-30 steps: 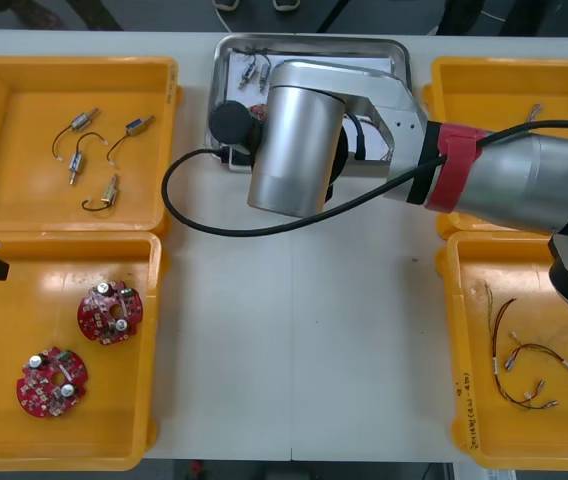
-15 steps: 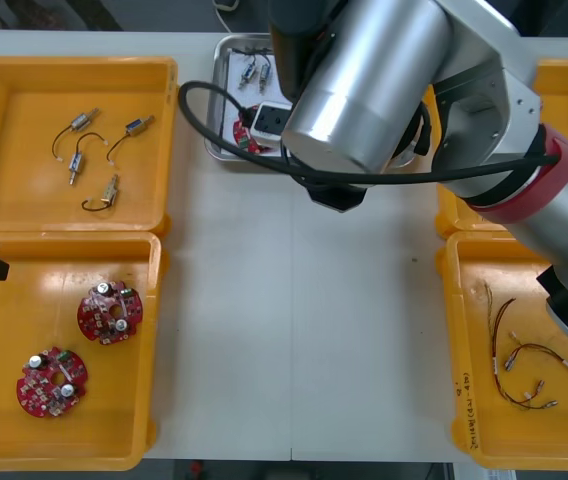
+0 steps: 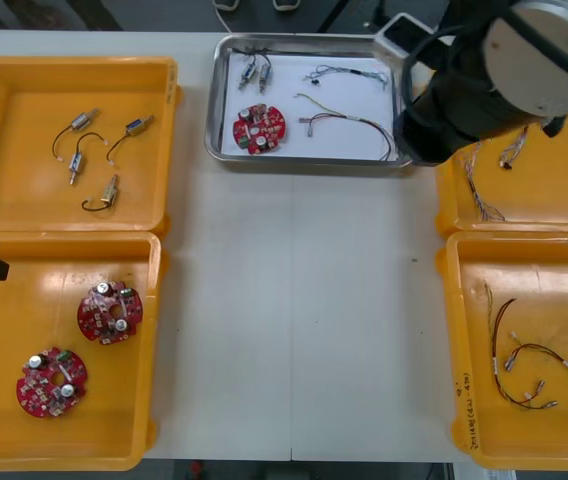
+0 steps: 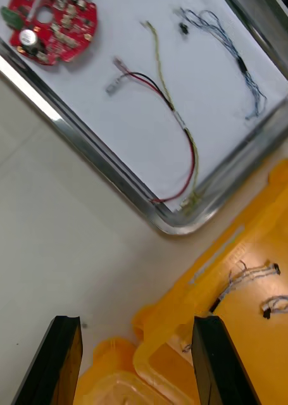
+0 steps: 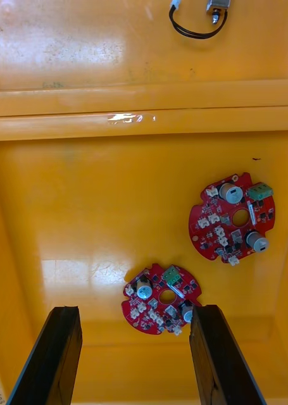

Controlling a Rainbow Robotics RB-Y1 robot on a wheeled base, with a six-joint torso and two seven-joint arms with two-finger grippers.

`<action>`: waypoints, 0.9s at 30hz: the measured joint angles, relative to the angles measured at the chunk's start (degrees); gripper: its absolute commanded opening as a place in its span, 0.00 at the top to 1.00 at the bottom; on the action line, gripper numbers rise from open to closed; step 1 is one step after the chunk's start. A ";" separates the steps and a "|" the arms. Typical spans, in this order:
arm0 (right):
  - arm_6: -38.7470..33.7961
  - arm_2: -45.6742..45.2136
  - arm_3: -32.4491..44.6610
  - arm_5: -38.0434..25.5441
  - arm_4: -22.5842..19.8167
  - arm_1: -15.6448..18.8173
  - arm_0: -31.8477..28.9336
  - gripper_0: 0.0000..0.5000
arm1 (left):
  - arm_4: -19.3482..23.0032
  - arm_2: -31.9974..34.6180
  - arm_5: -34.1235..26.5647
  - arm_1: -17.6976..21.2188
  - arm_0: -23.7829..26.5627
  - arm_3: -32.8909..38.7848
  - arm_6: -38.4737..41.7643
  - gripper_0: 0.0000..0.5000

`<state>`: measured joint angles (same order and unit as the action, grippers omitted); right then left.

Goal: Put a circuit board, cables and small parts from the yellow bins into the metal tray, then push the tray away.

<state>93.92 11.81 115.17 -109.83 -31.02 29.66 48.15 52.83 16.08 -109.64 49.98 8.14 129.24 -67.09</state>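
At the table's (image 3: 294, 320) left edge the left gripper (image 5: 134, 311) hangs over the near-left bin (image 3: 156, 340), fingers spread and holding nothing, with two spare boards (image 3: 109, 312) beneath; it poses no risk unless it drops. Against the middle of the far edge sits the tray (image 3: 309, 164), holding a board (image 3: 259, 128), small metal parts (image 3: 256, 70), a blue and white cable (image 3: 344, 72) and a red and yellow cable (image 3: 352, 122), so the push looks to be what remains. Off the tray's near right corner the right gripper (image 4: 136, 319) hovers, fingers wide apart and empty, above the rim of the far-right bin (image 3: 454, 222). Coming straight down from there, a finger would likely strike that rim. A shove at the corner alone would probably swing the tray round rather than slide it. The red and yellow cable lies right against that corner and could snag. Room is poor at the sides: the tray's left rim is near the far-left bin (image 3: 169, 120), its right rim just beside the far-right bin. Its far rim is close to the table's far edge, so a long push could tip it over. Between the bins the table's middle is bare, the best approach to the near rim.
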 measured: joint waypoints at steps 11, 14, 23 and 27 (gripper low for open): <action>-0.69 -16.42 6.29 -0.01 -2.35 5.28 -12.79 0.00 | 0.02 0.00 0.00 0.00 -0.02 0.02 0.00 0.00; -2.19 -21.83 6.73 -0.01 -4.63 5.70 -16.26 0.00 | 0.02 0.00 0.00 0.00 -0.02 0.03 0.00 0.00; -2.34 -32.30 6.75 -0.01 -6.71 8.25 -25.73 0.00 | 0.03 0.01 0.00 0.00 -0.03 0.03 0.00 0.00; -2.36 -34.08 6.76 -0.01 -8.19 9.11 -29.70 0.00 | 0.03 0.01 0.00 0.00 -0.03 0.03 0.00 0.00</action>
<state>91.56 -22.28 121.93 -109.84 -39.21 38.77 18.45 52.85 16.09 -109.64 49.98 8.11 129.27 -67.09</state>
